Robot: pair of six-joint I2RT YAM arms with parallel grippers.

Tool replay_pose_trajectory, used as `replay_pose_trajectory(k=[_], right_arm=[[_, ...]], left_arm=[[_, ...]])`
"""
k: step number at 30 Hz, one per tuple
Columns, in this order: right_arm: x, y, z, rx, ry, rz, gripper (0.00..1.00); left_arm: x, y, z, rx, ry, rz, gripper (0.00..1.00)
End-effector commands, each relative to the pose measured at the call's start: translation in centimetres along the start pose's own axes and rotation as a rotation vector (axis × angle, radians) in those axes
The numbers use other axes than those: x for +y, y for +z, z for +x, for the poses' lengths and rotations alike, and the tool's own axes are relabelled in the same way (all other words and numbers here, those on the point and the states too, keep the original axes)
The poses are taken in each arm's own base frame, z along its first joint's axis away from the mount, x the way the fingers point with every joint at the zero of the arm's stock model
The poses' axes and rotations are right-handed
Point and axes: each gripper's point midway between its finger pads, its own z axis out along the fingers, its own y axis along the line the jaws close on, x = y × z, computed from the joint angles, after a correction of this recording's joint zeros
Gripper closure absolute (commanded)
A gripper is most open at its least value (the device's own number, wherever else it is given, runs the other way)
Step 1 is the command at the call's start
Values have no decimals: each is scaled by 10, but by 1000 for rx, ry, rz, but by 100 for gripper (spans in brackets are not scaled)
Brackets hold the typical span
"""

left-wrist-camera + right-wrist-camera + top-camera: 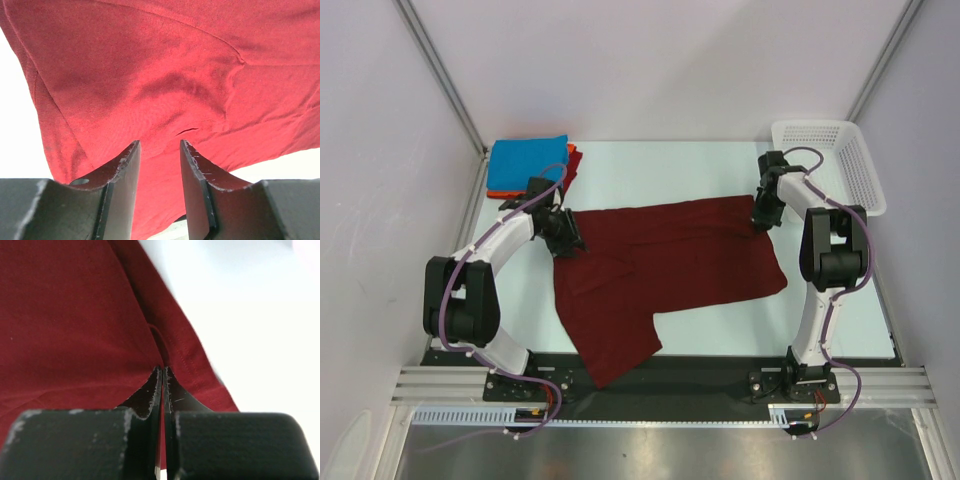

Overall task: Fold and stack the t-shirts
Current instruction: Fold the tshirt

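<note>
left gripper [160, 143]: jaws apart | maroon t-shirt [150, 75]: creased, fills view, possibly between the tips

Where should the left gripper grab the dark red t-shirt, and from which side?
Probably its far left corner, pinched from above across the left edge. The dark red t-shirt lies flat there, the open left gripper hangs right over it, and the right gripper is shut on the matching far right corner.
</note>
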Motion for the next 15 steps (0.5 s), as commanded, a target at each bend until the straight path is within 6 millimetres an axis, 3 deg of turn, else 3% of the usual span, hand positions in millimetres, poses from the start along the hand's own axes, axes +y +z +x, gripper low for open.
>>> replay_pose_trajectory(k=[1, 5, 6, 8, 10, 15], right_arm=[[-3, -11, -19, -67, -11, -6, 99], [-5, -3, -24, -61, -36, 17, 87], [-5, -2, -23, -56, -42, 19, 77], [-2, -6, -23, -56, -53, 15, 70], [-3, -16, -23, -71, -61, 23, 57], [-1, -43, -11, -79, -86, 19, 51]], left_arm=[[-7, -15, -12, -55, 2, 25, 57], [-6, -14, -11, -42, 3, 21, 57], [-5, -14, -10, -40, 4, 18, 56], [-4, -14, -6, -31, 8, 17, 56], [-5, -17, -4, -38, 15, 25, 55], [0, -17, 20, -8, 10, -9, 54]])
